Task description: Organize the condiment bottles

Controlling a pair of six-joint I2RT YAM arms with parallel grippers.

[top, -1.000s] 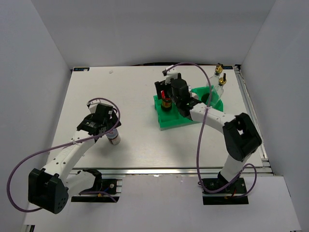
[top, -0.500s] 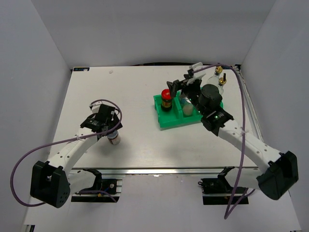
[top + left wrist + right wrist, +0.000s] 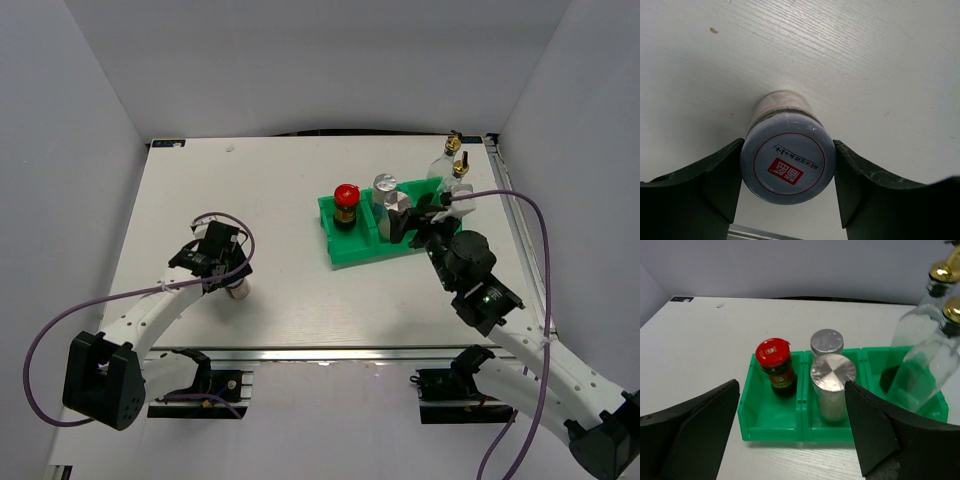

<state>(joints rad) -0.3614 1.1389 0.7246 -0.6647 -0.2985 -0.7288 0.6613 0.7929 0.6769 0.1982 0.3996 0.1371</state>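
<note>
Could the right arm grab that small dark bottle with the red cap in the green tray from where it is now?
Probably yes: the right gripper is open, facing the green plastic tray, and the dark red-capped bottle stands alone in its end compartment with nothing in front.

Left arm (image 3: 150, 310): was extended forward.
Left tool (image 3: 788, 150): was clamped on the small jar (image 3: 787, 167).
Right tool (image 3: 791, 386): was held wide open.
</note>
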